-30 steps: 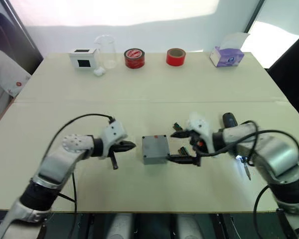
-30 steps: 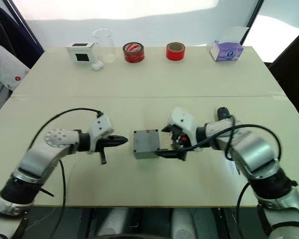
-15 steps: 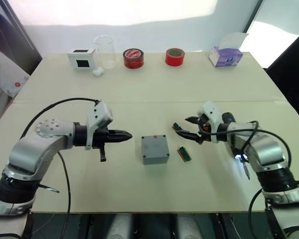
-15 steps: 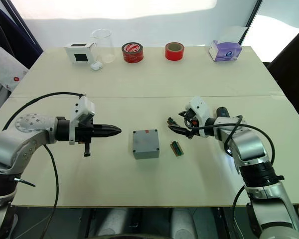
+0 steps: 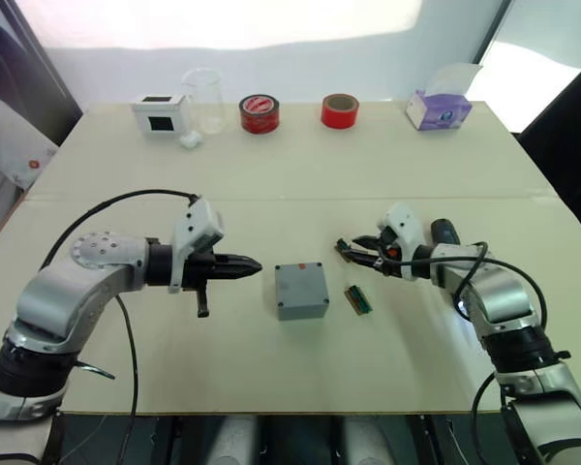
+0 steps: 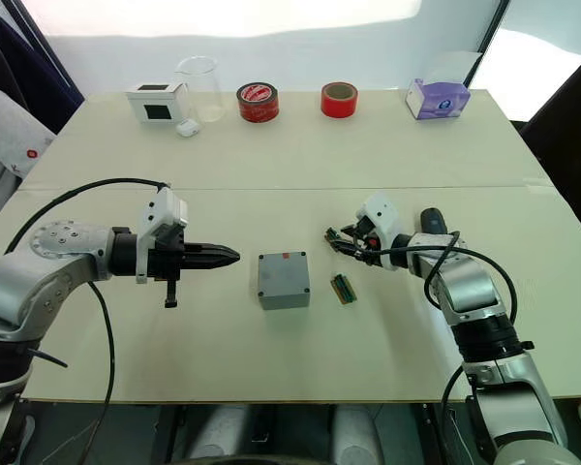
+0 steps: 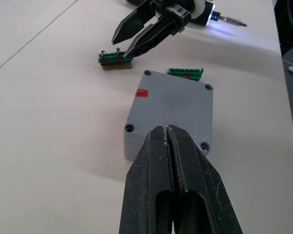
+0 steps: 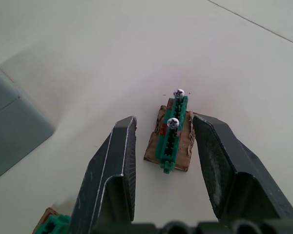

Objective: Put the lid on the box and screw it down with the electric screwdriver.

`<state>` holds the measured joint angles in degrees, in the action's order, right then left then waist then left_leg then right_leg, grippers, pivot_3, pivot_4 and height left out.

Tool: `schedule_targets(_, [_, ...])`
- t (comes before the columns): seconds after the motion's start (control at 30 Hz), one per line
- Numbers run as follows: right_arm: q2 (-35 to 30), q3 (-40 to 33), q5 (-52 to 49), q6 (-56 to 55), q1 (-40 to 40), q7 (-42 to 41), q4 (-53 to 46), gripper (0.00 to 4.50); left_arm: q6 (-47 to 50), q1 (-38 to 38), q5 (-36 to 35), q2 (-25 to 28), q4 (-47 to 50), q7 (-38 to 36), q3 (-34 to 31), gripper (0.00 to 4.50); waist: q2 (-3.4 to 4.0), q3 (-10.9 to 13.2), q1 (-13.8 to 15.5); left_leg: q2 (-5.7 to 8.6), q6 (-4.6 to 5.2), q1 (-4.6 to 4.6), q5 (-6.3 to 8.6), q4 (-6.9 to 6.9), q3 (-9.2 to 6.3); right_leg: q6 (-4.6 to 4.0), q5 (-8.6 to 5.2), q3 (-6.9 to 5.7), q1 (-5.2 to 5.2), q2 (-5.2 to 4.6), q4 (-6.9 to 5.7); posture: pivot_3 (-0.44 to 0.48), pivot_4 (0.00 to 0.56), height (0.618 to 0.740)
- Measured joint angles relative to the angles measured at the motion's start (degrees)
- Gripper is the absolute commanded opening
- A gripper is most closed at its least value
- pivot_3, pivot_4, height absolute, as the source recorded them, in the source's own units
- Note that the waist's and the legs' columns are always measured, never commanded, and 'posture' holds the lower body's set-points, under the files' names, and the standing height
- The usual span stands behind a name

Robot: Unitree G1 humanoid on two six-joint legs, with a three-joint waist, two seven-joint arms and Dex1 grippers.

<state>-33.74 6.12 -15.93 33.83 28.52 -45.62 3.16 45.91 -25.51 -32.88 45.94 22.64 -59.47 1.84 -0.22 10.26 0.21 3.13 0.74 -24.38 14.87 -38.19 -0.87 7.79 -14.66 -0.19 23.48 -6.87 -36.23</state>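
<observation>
The grey box [image 5: 301,289] stands mid-table with the lid [image 7: 176,102] lying flat on top, its corner holes showing and a red mark near one edge. My left gripper [image 5: 255,264] is shut, its tips pointing at the box from the left, a short way off. To the right of the box, my right gripper [image 8: 163,122] is open, its fingers on either side of a small green terminal block [image 8: 172,131] holding two screws, not touching it. Behind my right forearm the electric screwdriver [image 5: 447,232] lies on the table, its tip light glowing.
A second green block [image 5: 357,298] lies just right of the box. Along the far edge stand a white box with a black window [image 5: 161,112], a glass beaker [image 5: 205,97], two tape rolls [image 5: 259,112] [image 5: 340,109] and a tissue box [image 5: 443,108]. A person's sleeve [image 5: 10,145] is at far left.
My right gripper has left the box's right side, moved back and right to the green screw block, and narrowed its jaws. My left gripper drew slightly back from the box.
</observation>
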Motion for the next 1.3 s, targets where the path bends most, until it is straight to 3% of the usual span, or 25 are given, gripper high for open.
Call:
schedule_targets(0.1, [0.50, 0.00, 0.18, -0.21, 0.10, 0.15, 1.22, 1.03, -0.63, 0.36, 1.22, 0.19, -0.02, 0.10, 1.50, 0.00, 0.00, 0.00, 0.01, 0.00, 0.00, 0.00, 0.00, 0.00, 0.00, 0.00, 0.00, 0.00, -0.01, 0.00, 0.00, 0.000, 0.150, 0.740])
schedule_targets(0.17, [0.71, 0.00, 0.48, -0.49, 0.10, 0.24, 1.67, 0.24, -1.38, 1.00, 2.01, 0.27, -0.23, 0.05, 2.05, 0.00, 0.00, 0.00, -0.01, 0.00, 0.00, 0.00, 0.00, 0.00, 0.00, 0.00, 0.00, 0.00, 0.00, 0.00, 0.00, 0.000, 0.150, 0.740])
schedule_targets(0.2, [0.76, -0.19, 0.52, -0.77, 0.14, 0.24, 1.67, 0.11, -1.52, 1.12, 2.31, 0.31, -0.39, 0.03, 2.05, 0.00, 0.00, 0.00, -0.01, 0.00, 0.00, 0.00, 0.00, 0.00, 0.00, 0.00, 0.00, 0.00, 0.00, 0.00, 0.00, 0.000, 0.150, 0.740])
schedule_targets(0.73, [1.22, -0.54, 1.06, 0.16, 0.48, 0.81, 1.05, 0.11, -2.32, 1.49, 2.47, 0.49, -1.27, -0.15, 2.04, 0.00, 0.00, 0.00, 0.00, 0.00, 0.00, 0.00, 0.00, 0.00, 0.00, 0.00, 0.00, 0.00, 0.00, 0.00, 0.00, 0.000, 0.150, 0.740])
schedule_targets(0.87, [1.07, -0.82, 1.16, 0.22, 0.41, 1.16, 0.35, 1.08, -2.69, 1.82, 2.89, 0.49, -1.77, -0.16, 2.06, 0.00, 0.00, 0.00, 0.02, 0.00, 0.00, 0.00, 0.00, 0.00, 0.00, 0.00, 0.00, 0.00, 0.00, 0.00, 0.00, 0.000, 0.150, 0.740])
schedule_targets(1.0, [1.08, -1.30, 1.00, 1.00, 0.41, 1.43, 0.08, 2.73, -2.77, 1.83, 3.53, 0.48, -1.86, -0.21, 2.25, 0.00, 0.00, 0.00, 0.02, 0.00, 0.00, 0.00, 0.00, 0.00, 0.00, 0.00, 0.00, 0.00, 0.00, 0.00, -0.01, 0.000, 0.150, 0.740])
schedule_targets(1.3, [1.60, -2.31, -0.04, 2.86, 0.41, 1.64, -1.30, 2.73, -3.15, 1.90, 3.77, 0.46, -2.28, -0.30, 3.17, 0.00, 0.00, 0.00, 0.00, 0.00, 0.00, 0.00, 0.00, 0.00, 0.00, 0.00, 0.00, 0.00, 0.00, 0.00, -0.01, 0.000, 0.150, 0.740])
